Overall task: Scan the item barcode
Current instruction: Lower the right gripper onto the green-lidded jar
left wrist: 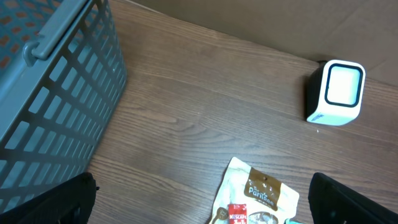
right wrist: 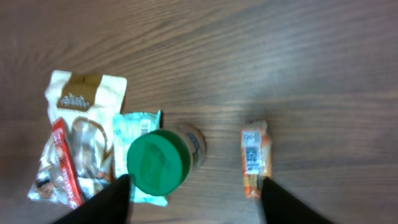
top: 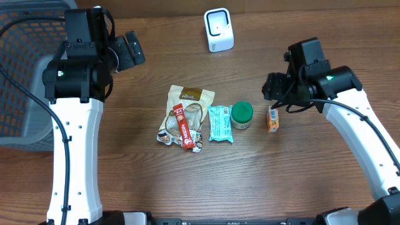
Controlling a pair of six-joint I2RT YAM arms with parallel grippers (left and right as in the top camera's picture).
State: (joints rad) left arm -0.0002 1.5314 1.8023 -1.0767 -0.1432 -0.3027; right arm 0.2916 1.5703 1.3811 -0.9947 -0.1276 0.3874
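While the right gripper (right wrist: 194,184) hangs above the table (top: 300,169) with its two fingers spread apart and nothing clamped between them, the orange packet (right wrist: 255,158) is seen lying flat on the wood just inside the finger (right wrist: 281,205) on the right of the wrist view. Whether that finger touches the packet cannot be told. The other finger is seen low on the left, over the edge of the teal packet (right wrist: 132,128), so that the green-lidded jar (right wrist: 159,162) and the orange packet both fall within the gap. From overhead, the packet is found directly under the front of the right gripper, at the right end of the row of goods, apart from the jar.

The packet's long axis is laid roughly from the far side of the table toward the robot's side, with a slight lean. A white panel with dark print, which looks like a barcode, is turned upward near the far end.

The scanner (top: 219,29) is stood at the far edge of the table, well apart from the packet. The left gripper (left wrist: 202,180) is held fully open and empty, raised above the table between the basket (left wrist: 56,93) and the scanner, with the beige pouch (left wrist: 261,190) below it.
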